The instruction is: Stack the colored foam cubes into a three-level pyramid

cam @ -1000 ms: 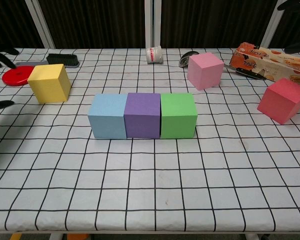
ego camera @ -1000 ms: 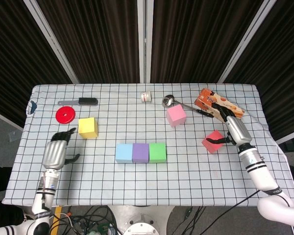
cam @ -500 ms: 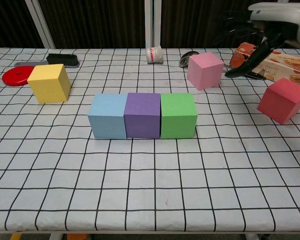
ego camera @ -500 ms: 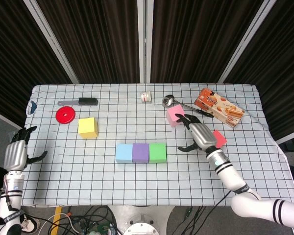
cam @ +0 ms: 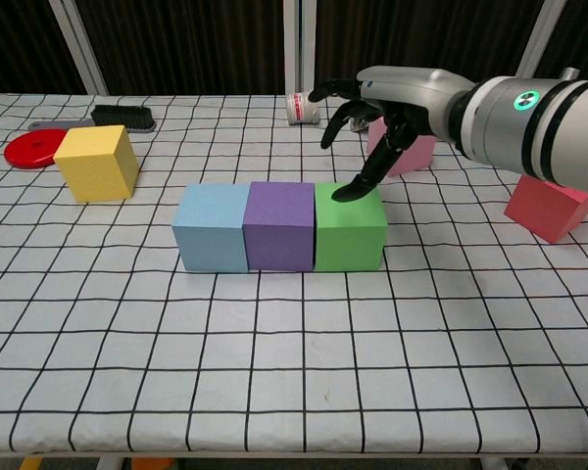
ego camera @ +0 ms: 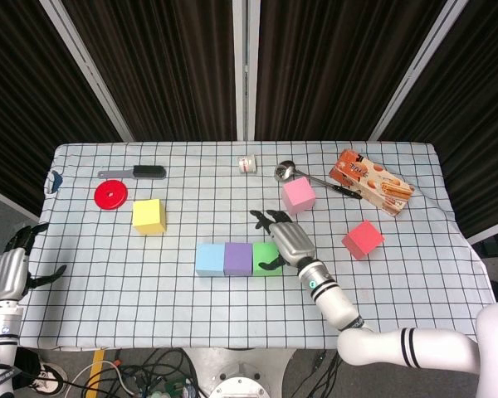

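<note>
The right hand [cam: 377, 113] hangs over the green cube [cam: 350, 227], fingers spread and holding nothing; one fingertip reaches down to the cube's top back edge, touching it or nearly so, though the views do not settle which. Its forearm runs off to the right in the chest view, passing in front of the red cube [cam: 415, 153].

Green sits at the right end of a row with the purple cube [cam: 279, 225] and blue cube [cam: 212, 228], all three touching: the bottom level looks done. The step in hand seems to be starting the second level, and no cube is picked up yet. Next, a loose cube must be grasped and set across a seam of the row. Pink is nearest, just behind the hand; the red cube [cam: 551, 206] lies well to the right, the yellow cube [cam: 97, 162] far left.

The left hand [ego camera: 10, 268] hovers past the table's [ego camera: 149, 307] left edge, fingers apart, empty.
</note>
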You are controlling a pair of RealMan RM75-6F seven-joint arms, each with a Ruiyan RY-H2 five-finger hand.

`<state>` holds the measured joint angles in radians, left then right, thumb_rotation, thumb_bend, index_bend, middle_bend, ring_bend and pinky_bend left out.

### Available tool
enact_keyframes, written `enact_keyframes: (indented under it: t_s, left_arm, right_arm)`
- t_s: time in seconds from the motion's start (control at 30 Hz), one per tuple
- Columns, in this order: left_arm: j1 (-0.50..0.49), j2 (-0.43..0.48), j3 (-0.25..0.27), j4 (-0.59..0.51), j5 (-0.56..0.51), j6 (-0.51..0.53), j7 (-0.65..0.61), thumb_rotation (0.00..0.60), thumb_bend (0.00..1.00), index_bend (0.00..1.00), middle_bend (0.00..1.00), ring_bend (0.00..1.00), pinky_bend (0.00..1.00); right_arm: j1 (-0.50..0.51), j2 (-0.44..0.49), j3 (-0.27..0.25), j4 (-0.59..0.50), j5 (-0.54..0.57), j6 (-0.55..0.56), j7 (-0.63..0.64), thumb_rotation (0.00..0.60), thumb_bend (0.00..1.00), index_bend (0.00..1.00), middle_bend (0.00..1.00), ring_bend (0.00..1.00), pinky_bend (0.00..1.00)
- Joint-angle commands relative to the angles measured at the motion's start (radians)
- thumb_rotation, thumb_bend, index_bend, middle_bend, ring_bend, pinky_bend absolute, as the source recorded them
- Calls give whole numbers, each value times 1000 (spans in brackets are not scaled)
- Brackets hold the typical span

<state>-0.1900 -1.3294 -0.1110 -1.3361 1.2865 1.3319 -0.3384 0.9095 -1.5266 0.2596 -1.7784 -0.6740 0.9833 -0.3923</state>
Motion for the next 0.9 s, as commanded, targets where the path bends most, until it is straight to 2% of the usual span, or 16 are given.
enact_keyframes:
  t_s: [0.03,0.4,0.6,0.9]
  left_arm:
    - [7,0,2,15,12,1,-18,600,157,158,154,67,127]
    - [24,-8,10,38,28,-12,-44,600,158,158,153,60,126]
    - [30,-4,3,39,30,-15,-74,600,157,158,150,54,125]
    - [37,-8,0,45,30,-22,-80,600,157,158,151,54,125]
  right_arm:
    - [28,-34,5,25,22,3,-23,600,88,0,215,0,0]
    - [96,-107,1,87,76,-27,-74,600,87,0,201,0,0]
    - [101,-96,9,66,61,-19,-69,600,71,0,152,0,0]
    - [126,-104,-17,66,106,-21,-114,600,46,0,128,0,0]
